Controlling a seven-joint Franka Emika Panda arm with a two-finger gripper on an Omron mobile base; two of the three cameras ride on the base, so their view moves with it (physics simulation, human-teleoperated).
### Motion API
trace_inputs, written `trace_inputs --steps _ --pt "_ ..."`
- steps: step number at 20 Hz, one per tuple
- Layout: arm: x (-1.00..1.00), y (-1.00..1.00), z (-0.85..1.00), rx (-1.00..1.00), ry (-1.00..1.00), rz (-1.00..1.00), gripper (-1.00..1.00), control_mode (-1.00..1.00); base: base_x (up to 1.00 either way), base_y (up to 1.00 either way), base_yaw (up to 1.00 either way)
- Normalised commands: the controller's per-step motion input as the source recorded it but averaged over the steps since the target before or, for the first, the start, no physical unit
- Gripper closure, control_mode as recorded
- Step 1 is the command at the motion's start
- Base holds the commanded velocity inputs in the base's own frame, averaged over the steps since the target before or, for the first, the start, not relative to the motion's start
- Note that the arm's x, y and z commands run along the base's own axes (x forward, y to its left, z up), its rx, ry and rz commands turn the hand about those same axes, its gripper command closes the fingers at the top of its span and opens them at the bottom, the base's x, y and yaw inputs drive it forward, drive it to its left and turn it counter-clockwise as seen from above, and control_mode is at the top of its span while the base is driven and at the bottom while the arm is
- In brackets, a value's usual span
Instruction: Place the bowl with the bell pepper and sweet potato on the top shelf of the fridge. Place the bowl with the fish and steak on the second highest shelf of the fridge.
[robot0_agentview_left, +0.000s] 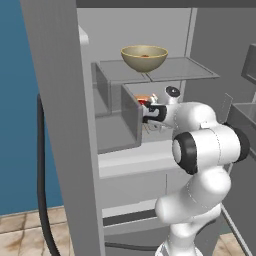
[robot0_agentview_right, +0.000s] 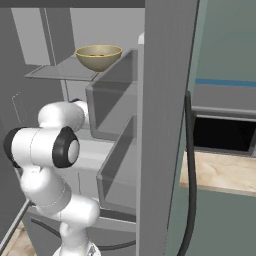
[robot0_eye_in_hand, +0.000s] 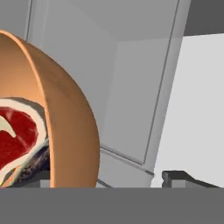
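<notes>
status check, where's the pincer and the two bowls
Pincer inside fridge at second shelf, open. Orange bowl with steak right beside it. Tan bowl on top shelf. Nothing blocking.

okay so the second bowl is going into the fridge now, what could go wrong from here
1. The gripper sits right at the orange bowl with the steak on the second shelf; the rim lies close to one fingertip, so pulling back could snag and drag or tip it.
2. The arm reaches under the top shelf holding the tan bowl; lifting while withdrawing could bump that shelf.
</notes>
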Motion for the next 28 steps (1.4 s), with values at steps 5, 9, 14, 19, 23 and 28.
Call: trace_inputs --steps 5,9,14,19,23,28 --pt "-0.46 0.13 0.57 0.00 -0.10 -0.07 -1.00 -1.00 0.00 0.00 0.00" --pt "-0.96 0.13 0.75 -0.02 -0.14 -0.09 -1.00 -1.00 0.00 0.00 0.00" --pt "-1.00 0.04 0.78 0.00 -0.12 -0.12 -1.00 -1.00 0.00 0.00 0.00" --pt "-1.00 0.00 0.73 0.00 -0.01 -0.11 -1.00 -1.00 0.00 0.00 0.00" --pt "-1.00 0.00 0.72 0.00 0.00 -0.12 -1.00 -1.00 0.00 0.00 0.00" --pt "-1.00 0.00 0.80 0.00 0.00 -0.12 -1.00 -1.00 0.00 0.00 0.00"
